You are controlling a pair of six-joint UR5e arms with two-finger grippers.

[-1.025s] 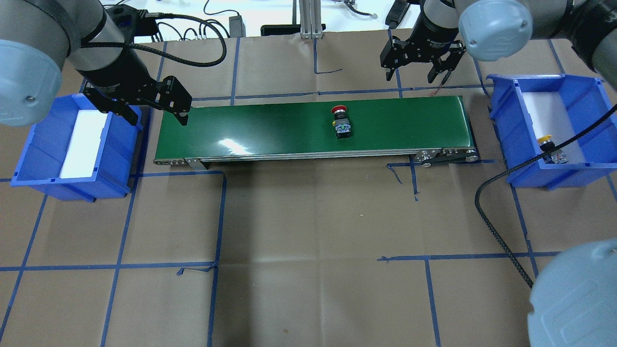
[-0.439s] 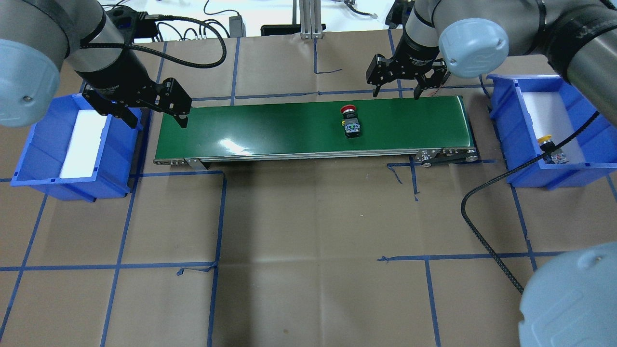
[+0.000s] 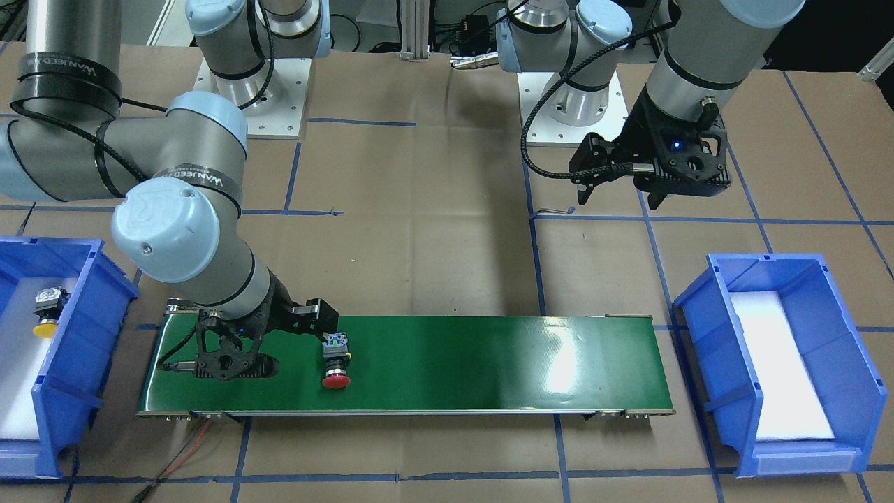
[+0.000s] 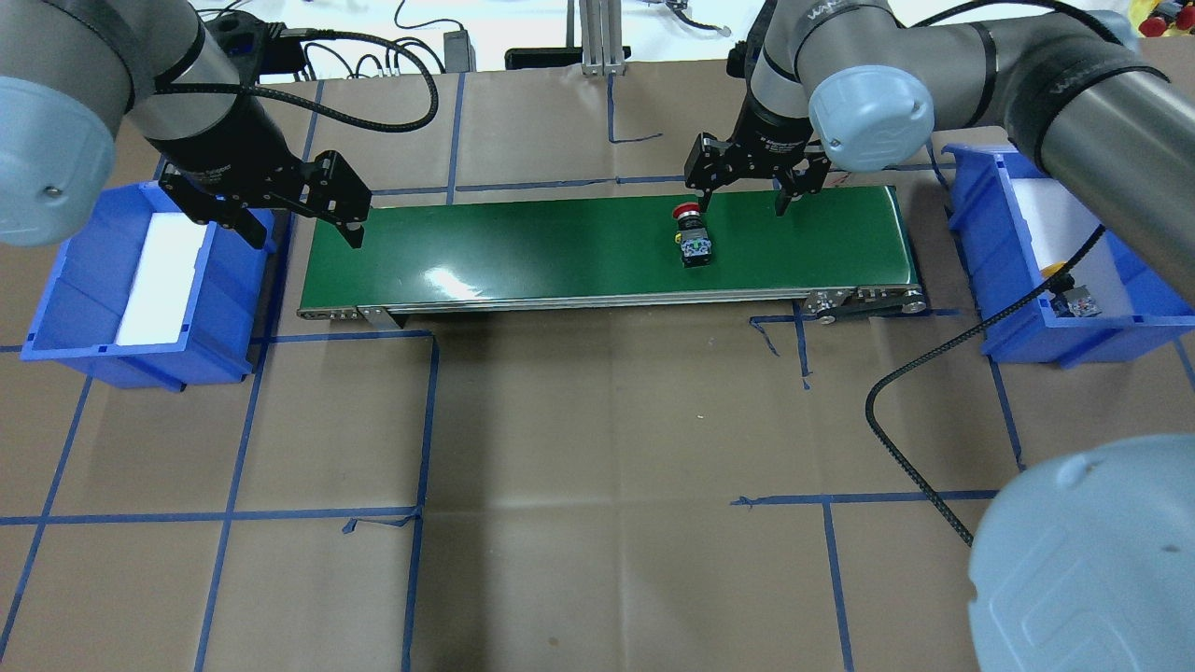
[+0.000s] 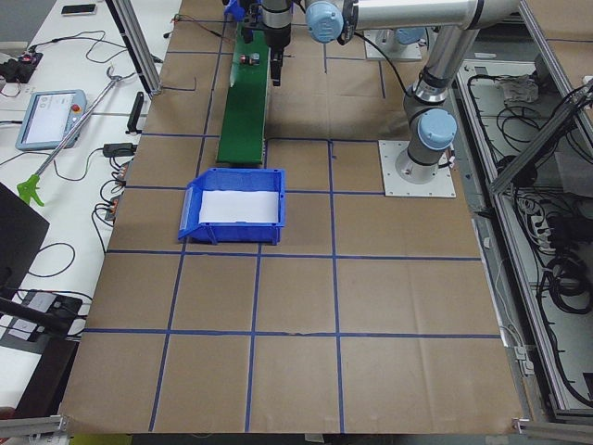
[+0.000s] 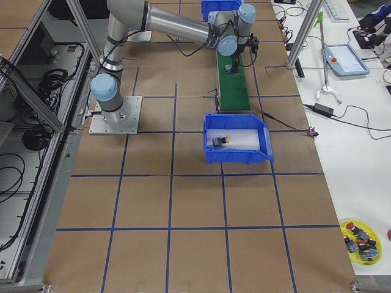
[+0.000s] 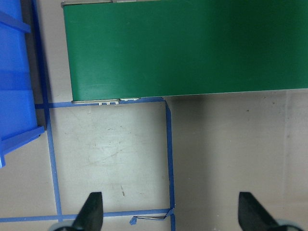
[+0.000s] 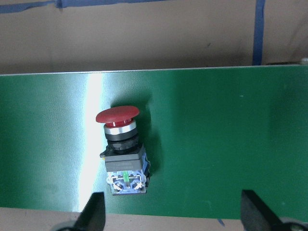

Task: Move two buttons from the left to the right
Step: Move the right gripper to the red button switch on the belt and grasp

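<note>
Jaws apart overhead, the right gripper [image 4: 742, 199] hovers above the red button [image 4: 692, 235] on the green belt [image 4: 523, 243]. The left gripper [image 4: 303, 229], also spread, idles far off. The yellow button [image 4: 1055, 273] lies in the blue bin [image 4: 1027, 341] beyond. Wrist view: the button sits nearer one finger [image 8: 94, 214], so centre over its black body first.

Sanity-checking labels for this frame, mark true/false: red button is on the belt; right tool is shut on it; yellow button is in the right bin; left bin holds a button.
1. The red button lies on the belt: true.
2. The right tool is shut on it: false; it is open over the button, gripping nothing.
3. The yellow button is in the right bin: true.
4. The left bin holds a button: false; only a white pad shows inside.
</note>
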